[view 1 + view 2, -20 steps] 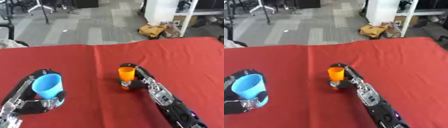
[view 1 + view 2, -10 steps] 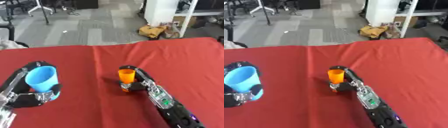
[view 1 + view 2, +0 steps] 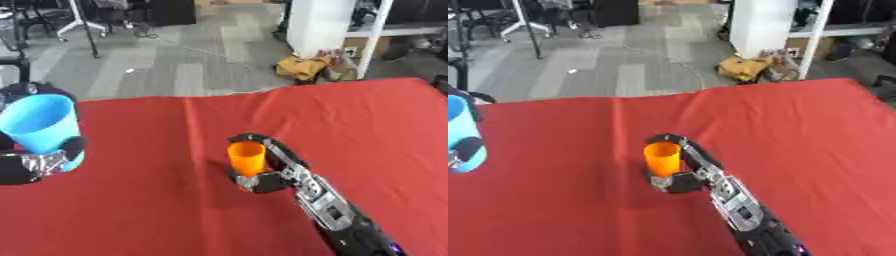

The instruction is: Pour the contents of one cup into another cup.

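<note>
Since one second ago my left hand (image 3: 35,162) has lifted the blue cup (image 3: 42,127) higher and further to the left side; now the cup is above the left edge of the red surface (image 3: 149,200) and not touching it. My fingers and thumb are curled around the lower part of this cup, and its open mouth looks up, a little tilted. What is inside it, I cannot see. My right hand (image 3: 271,170) has moved up and sideways a little, still near the middle of the surface. It is closed around the orange cup (image 3: 247,158), which is held upright just above the cloth, well apart from the blue one.
</note>
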Controlling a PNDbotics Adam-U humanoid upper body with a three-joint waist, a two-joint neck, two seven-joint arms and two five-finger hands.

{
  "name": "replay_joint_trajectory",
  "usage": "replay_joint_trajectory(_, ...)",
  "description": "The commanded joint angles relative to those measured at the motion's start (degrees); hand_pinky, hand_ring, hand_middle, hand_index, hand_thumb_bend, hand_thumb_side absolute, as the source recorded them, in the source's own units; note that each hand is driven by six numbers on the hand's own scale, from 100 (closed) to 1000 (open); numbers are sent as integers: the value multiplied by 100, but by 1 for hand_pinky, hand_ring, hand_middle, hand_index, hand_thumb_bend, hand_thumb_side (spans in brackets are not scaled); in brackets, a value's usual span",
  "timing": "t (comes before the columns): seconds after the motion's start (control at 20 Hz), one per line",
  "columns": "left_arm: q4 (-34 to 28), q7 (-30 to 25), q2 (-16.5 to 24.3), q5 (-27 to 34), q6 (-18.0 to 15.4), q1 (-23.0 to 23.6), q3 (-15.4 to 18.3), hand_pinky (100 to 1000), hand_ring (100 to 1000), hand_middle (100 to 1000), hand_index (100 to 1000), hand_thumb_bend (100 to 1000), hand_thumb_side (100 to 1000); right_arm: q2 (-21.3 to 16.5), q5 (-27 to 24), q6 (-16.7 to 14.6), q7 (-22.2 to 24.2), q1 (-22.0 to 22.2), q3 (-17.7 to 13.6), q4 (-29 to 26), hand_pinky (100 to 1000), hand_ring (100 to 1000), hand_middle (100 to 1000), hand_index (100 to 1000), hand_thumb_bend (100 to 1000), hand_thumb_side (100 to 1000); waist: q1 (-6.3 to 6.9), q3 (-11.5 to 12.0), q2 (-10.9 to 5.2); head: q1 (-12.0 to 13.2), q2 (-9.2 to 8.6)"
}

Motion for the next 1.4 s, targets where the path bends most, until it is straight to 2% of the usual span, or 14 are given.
replay_joint_trajectory(0.05, -106, -59, 392, 56, -29, -234, -35, 283, 597, 548, 632, 310, 100, -109, -23, 64, 311, -66, 265, -542, 472, 280, 546, 794, 206, 100, 20, -9, -110, 27, -49)
replay_joint_trajectory(0.3, 172, -126, 353, -151, -100, -505, -197, 279, 595, 544, 633, 330, 100, 15, -180, 162, 825, -218, 571, -888, 479, 291, 556, 799, 204, 100, 31, -24, -110, 33, -67)
replay_joint_trajectory(0.55, 475, -241, 128, -532, -290, -743, -370, 269, 586, 535, 631, 339, 100, 210, -280, 236, 1108, -397, 696, -848, 477, 293, 557, 799, 206, 100, 35, -41, -110, 20, -68)
replay_joint_trajectory(0.9, 867, -226, -285, -1217, -605, -1056, -484, 248, 555, 508, 624, 374, 100, 471, -352, 270, 1284, -519, 823, -712, 476, 293, 557, 799, 205, 100, 23, -54, -111, 48, -55)
replay_joint_trajectory(1.4, 1611, 229, -995, -2708, -1116, -1371, -460, 232, 514, 475, 619, 436, 100, 647, -440, 328, 1339, -588, 878, -692, 474, 291, 556, 798, 208, 100, -31, -129, -107, 165, -39)
